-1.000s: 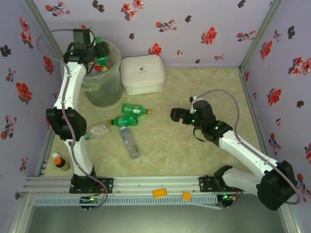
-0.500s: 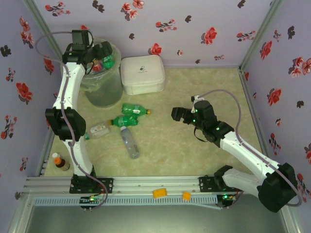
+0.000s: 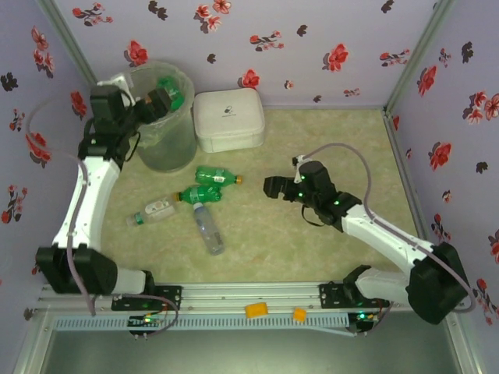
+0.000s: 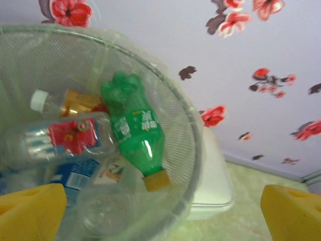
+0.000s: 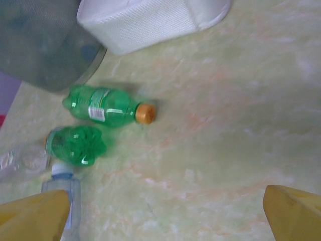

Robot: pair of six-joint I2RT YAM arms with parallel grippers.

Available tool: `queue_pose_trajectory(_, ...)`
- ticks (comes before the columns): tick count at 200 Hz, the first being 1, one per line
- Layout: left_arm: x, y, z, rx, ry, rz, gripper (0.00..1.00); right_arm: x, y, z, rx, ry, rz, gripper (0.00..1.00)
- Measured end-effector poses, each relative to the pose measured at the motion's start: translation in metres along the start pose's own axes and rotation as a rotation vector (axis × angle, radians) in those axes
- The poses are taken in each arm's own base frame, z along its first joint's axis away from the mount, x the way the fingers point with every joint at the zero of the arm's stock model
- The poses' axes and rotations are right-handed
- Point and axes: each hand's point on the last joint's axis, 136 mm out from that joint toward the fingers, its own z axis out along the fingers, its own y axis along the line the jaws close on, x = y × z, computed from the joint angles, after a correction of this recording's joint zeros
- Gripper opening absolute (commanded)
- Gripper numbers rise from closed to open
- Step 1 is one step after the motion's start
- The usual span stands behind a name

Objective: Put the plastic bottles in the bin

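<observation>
Overhead, four plastic bottles (image 3: pixel 208 229) lie before the bin (image 3: pixel 168 149), left gripper (image 3: pixel 160 100) over its rim, right gripper (image 3: pixel 271 187) well apart. Left wrist: at least four inside it, fingers (image 4: pixel 30 211) wide, empty. Right wrist: two green bottles (image 5: pixel 100 105) beside the bin, fingers (image 5: pixel 296 211) wide.

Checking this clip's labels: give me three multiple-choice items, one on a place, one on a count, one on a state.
1. The white box sits: A beside the bin; B near the arms' bases; C inside the bin.
2. Bottles seen lying on the table: A two; B four; C seven.
3. The left gripper is: A shut on a bottle; B open; C shut, empty.
A: it stands next to the bin. B: two green, two clear. B: its fingertips stand wide apart.
</observation>
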Motion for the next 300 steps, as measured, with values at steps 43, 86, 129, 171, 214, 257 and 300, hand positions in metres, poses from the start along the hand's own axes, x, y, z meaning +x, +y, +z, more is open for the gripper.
queue_pose_trajectory(43,0.091,0.035,-0.013,0.016,0.068,-0.162,1.00,0.039,0.045,0.027,-0.076,0.135,-0.098,1.00)
queue_pose_trajectory(86,0.162,0.069,-0.024,-0.036,0.137,-0.300,1.00,0.084,0.093,0.056,-0.119,0.262,-0.236,1.00)
queue_pose_trajectory(129,0.198,0.088,-0.024,-0.067,0.159,-0.423,1.00,0.122,0.129,0.079,-0.101,0.358,-0.395,1.00)
queue_pose_trajectory(171,0.208,0.094,-0.019,-0.069,0.151,-0.501,1.00,0.162,0.138,0.098,-0.023,0.452,-0.555,1.00)
queue_pose_trajectory(214,0.201,0.091,-0.018,-0.051,0.128,-0.517,1.00,0.186,0.122,0.106,0.067,0.533,-0.648,0.90)
queue_pose_trajectory(257,0.202,0.091,-0.018,-0.051,0.127,-0.528,1.00,0.192,0.110,0.108,0.098,0.564,-0.693,0.73)
queue_pose_trajectory(300,0.203,0.091,-0.018,-0.051,0.130,-0.539,1.00,0.192,0.110,0.108,0.089,0.562,-0.714,0.53)
